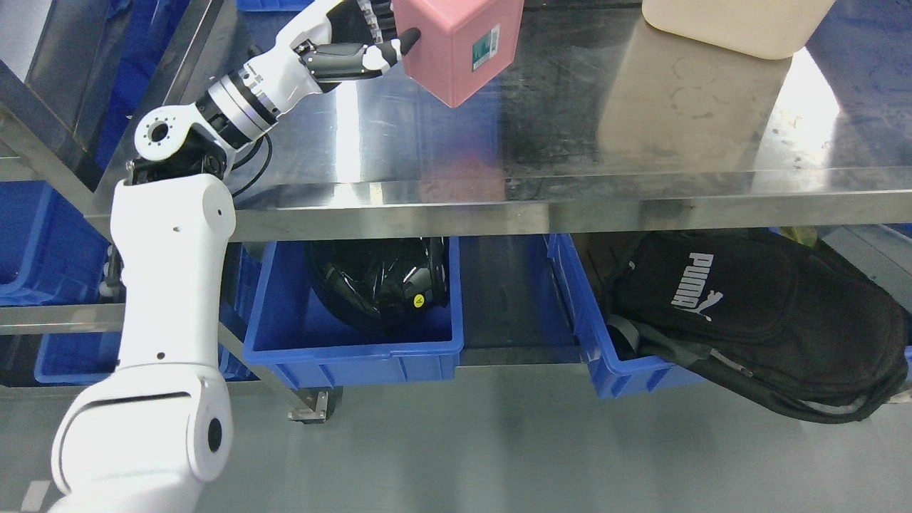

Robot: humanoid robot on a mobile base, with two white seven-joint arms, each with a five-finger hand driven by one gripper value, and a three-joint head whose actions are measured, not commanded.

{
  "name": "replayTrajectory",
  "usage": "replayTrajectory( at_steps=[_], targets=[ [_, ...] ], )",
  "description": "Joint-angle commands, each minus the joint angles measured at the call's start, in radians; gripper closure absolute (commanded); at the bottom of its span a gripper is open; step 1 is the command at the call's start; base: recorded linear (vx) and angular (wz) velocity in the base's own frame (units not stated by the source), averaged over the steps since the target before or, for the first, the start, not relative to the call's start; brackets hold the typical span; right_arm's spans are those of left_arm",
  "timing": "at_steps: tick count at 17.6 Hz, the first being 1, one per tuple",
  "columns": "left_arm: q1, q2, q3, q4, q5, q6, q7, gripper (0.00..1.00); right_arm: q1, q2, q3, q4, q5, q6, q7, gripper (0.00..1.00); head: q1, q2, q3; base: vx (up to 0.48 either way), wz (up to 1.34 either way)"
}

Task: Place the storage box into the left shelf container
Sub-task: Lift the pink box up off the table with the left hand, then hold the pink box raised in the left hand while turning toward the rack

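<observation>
A pink storage box [456, 46] with a small printed label sits at the top middle of the steel shelf top [641, 142], one corner toward me. My left hand [370, 39] reaches up from the lower left and closes on the box's left side, thumb on the near face and fingers behind that side. I cannot tell whether the box rests on the steel or is lifted. Blue shelf containers show at the far left [28, 242], on the frame left of the table.
A cream box [734, 25] stands at the top right of the steel top. Below the shelf edge, a blue bin [356, 349] holds a black helmet [381, 278], and another blue bin [605, 356] holds a black Puma bag [755, 320]. Grey floor lies below.
</observation>
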Motion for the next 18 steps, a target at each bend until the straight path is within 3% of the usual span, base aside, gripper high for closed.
replayTrajectory(
  at_steps=[1, 3, 6, 8, 12, 18],
  targets=[
    [0.215, -0.001, 0.013, -0.391, 0.319, -0.016, 0.116, 1.0, 0.009, -0.017, -0.005, -0.017, 0.002, 0.0, -0.001, 0.0, 0.0, 0.0, 0.0, 0.0, 0.0],
    [0.33, -0.001, -0.098, -0.569, 0.344, -0.106, 0.29, 1.0, 0.009, -0.017, -0.005, -0.017, 0.002, 0.0, -0.001, 0.0, 0.0, 0.0, 0.0, 0.0, 0.0],
    [0.493, -0.001, -0.315, -0.71, 0.341, -0.266, 0.512, 0.99, 0.009, -0.017, -0.005, -0.017, 0.002, 0.0, -0.001, 0.0, 0.0, 0.0, 0.0, 0.002, 0.02],
    [0.577, -0.001, -0.404, -0.741, 0.323, -0.352, 0.543, 0.99, 0.009, -0.017, -0.005, -0.017, 0.002, 0.0, -0.001, 0.0, 0.0, 0.0, 0.0, 0.002, 0.08],
    [0.734, -0.001, -0.459, -0.755, 0.286, -0.442, 0.583, 0.99, 0.009, -0.017, -0.005, -0.017, 0.002, 0.0, -0.001, 0.0, 0.0, 0.0, 0.0, -0.011, 0.27],
    [0.797, -0.001, -0.458, -0.758, 0.286, -0.476, 0.58, 0.99, 0.009, -0.017, -0.005, -0.017, 0.002, 0.0, -0.001, 0.0, 0.0, 0.0, 0.0, -0.029, 1.06]
  ],
)
